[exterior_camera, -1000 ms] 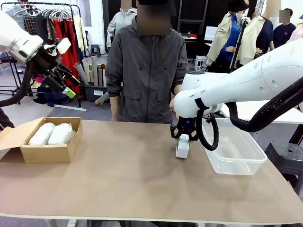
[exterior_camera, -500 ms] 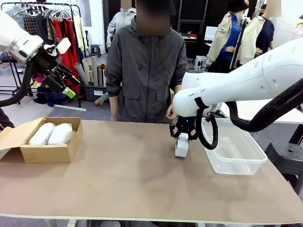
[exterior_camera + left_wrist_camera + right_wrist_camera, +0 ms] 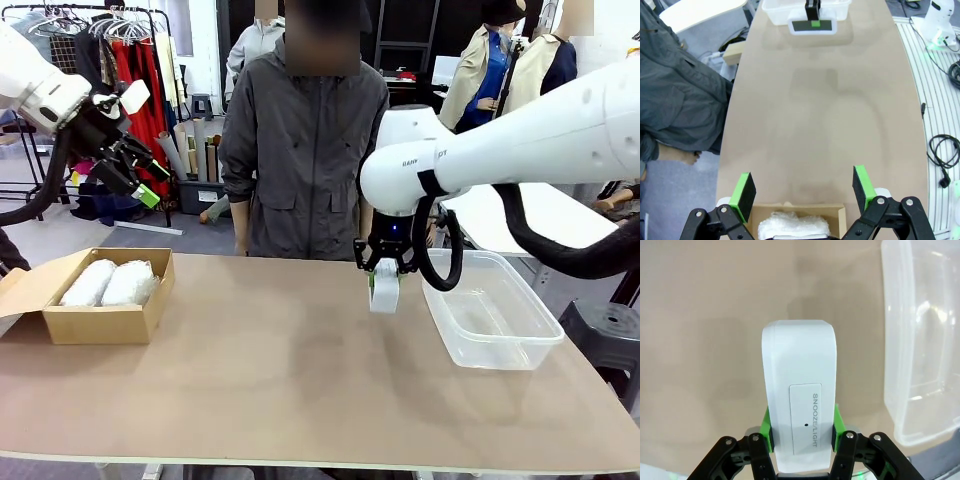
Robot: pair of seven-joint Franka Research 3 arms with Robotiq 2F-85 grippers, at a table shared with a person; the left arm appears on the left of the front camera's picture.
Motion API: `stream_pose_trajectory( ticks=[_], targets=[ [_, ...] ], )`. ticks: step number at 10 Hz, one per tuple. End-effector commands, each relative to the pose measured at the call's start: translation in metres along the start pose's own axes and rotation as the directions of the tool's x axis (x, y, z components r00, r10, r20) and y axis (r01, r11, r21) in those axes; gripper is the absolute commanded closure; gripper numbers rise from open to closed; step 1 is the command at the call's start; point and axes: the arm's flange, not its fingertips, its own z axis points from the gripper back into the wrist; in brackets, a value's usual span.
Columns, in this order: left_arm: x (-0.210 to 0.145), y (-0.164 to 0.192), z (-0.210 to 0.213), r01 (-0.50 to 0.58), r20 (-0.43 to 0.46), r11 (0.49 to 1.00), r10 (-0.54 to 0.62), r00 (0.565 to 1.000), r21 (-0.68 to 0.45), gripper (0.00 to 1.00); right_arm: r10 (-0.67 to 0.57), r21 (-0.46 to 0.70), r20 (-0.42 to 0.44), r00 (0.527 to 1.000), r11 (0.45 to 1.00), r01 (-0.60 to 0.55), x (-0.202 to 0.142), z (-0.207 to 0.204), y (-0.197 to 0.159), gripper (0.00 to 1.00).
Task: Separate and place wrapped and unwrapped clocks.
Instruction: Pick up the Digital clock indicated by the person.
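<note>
Right gripper [image 3: 384,277] clamped on bare white rounded-rectangular plastic clock [image 3: 799,390], held above table. Next, likely: carry over clear plastic bin [image 3: 520,345], release.

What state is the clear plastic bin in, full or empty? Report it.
Empty. The clear plastic bin shows only its bare bottom through its walls. The bare clock hangs clamped in the right gripper, above the table beside the bin.

On the worktop [image 3: 280,370], a cardboard box [image 3: 100,320] sits at the left with two wrapped clocks [image 3: 110,283] side by side inside. A plastic tub [image 3: 490,320] sits at the right. The bare clock [image 3: 384,290] hangs just left of the tub, above the worktop.
</note>
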Motion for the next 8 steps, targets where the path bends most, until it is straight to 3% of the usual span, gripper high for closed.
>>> stream_pose_trajectory(
  ticks=[1,8],
  targets=[
    [0.001,-0.001,0.001,-0.002,-0.002,1.0,0.002,1.0,0.006,0.0,0.053,-0.001,0.017,0.998,0.999,-0.053,0.0,0.027,-0.001,1.0],
    [0.001,-0.001,0.001,-0.002,-0.002,1.0,0.002,1.0,0.006,0.0,0.115,0.001,0.167,0.979,0.993,-0.117,-0.016,0.15,0.007,1.0]
  ],
)
